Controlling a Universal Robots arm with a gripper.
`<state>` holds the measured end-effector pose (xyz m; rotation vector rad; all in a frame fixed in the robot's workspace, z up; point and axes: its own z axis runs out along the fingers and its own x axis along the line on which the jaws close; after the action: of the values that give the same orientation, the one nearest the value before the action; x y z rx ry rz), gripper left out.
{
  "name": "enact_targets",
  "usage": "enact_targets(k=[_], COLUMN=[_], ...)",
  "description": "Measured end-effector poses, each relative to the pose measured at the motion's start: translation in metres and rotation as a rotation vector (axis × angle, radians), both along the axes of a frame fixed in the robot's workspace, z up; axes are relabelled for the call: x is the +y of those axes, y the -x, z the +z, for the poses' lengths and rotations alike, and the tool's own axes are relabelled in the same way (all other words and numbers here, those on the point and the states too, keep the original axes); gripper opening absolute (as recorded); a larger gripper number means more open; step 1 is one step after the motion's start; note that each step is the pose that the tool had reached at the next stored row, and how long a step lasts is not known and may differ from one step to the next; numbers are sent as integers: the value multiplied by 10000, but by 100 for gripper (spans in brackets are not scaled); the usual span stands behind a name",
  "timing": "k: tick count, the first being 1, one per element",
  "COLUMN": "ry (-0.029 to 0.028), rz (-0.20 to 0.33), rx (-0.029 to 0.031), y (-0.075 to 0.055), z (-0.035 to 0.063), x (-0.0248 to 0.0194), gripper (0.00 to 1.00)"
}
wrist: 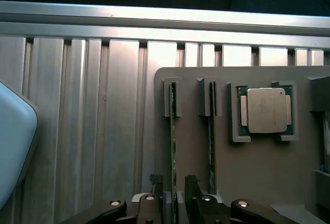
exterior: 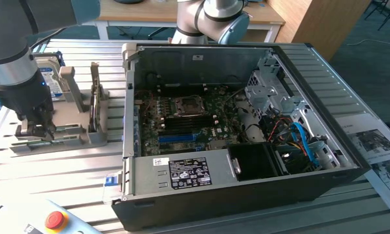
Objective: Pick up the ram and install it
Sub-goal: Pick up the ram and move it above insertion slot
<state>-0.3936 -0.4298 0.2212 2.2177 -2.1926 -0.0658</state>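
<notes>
straddling the ram [wrist: 173, 146], the gripper [wrist: 174, 201] stands over the near end of the grey holder [wrist: 258, 172], one finger on each side of the stick. the fingers are apart, with a thin dark gap showing on either side of the board, so they do not look clamped on it. the ram stands on its thin edge in the holder's outermost slot, its long axis running straight away from the gripper along the holder, far end caught in an upright guide. a second memory stick [wrist: 211, 146] stands parallel in the next slot inward, just beside the finger on that side, which makes this a tight approach. further in, a square recess of the holder holds a processor chip [wrist: 265, 110], lying flat. in the exterior view, the holder also carries a hard drive [exterior: 52, 80] and an upright expansion card [exterior: 95, 97]. the open computer case [exterior: 201, 46] lies beside the holder, towards the exterior view's right, its motherboard showing dark memory slots [exterior: 181, 138]; whether they are filled i cannot tell.
</notes>
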Motion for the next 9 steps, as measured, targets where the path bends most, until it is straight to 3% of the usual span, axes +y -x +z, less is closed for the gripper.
enact_targets(k=[9], ry=[-1], rz=[1], rx=[-2], y=[-1], z=[-63], x=[0], gripper=[31])
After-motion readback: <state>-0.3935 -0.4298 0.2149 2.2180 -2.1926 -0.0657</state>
